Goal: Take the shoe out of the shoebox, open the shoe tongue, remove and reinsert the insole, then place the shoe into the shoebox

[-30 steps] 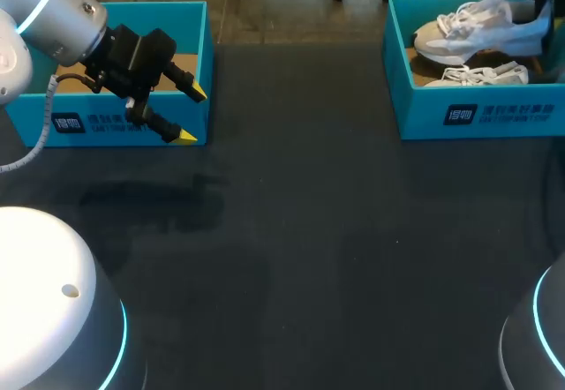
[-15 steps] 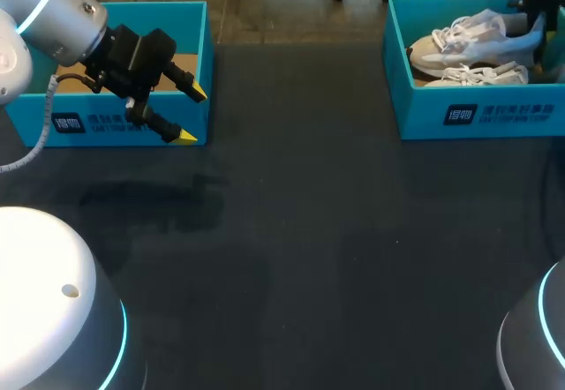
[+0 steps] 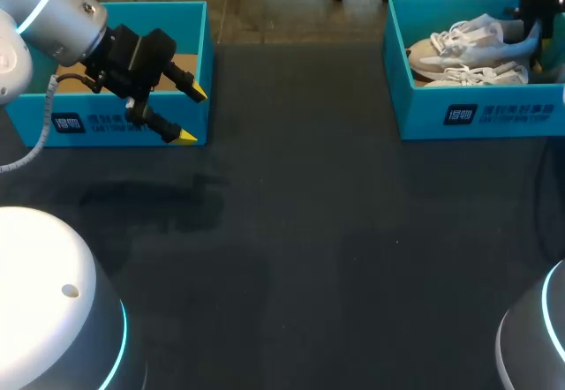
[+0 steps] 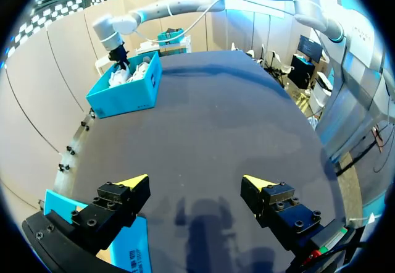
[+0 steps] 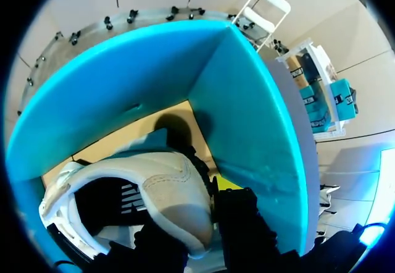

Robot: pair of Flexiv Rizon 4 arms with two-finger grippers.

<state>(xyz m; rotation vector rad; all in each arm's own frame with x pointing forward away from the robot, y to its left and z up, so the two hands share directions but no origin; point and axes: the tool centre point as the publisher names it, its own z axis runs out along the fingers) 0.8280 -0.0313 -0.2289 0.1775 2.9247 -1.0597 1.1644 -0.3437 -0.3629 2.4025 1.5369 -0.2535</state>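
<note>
A white shoe lies tilted in the teal shoebox at the table's far right, above a second white shoe. My right gripper reaches down into the box's right end. In the right wrist view it is shut on the white shoe's heel, close to the box's corner wall. My left gripper hangs open over the front right corner of another teal shoebox at the far left. In its own wrist view the gripper holds nothing.
The dark table stretches between the two boxes. The left box shows a bare cardboard floor. From the left wrist view the right shoebox stands far ahead across the table, my right arm above it.
The right gripper has lowered the held shoe deeper into the right shoebox and shifted slightly left. The left arm has stayed still.
</note>
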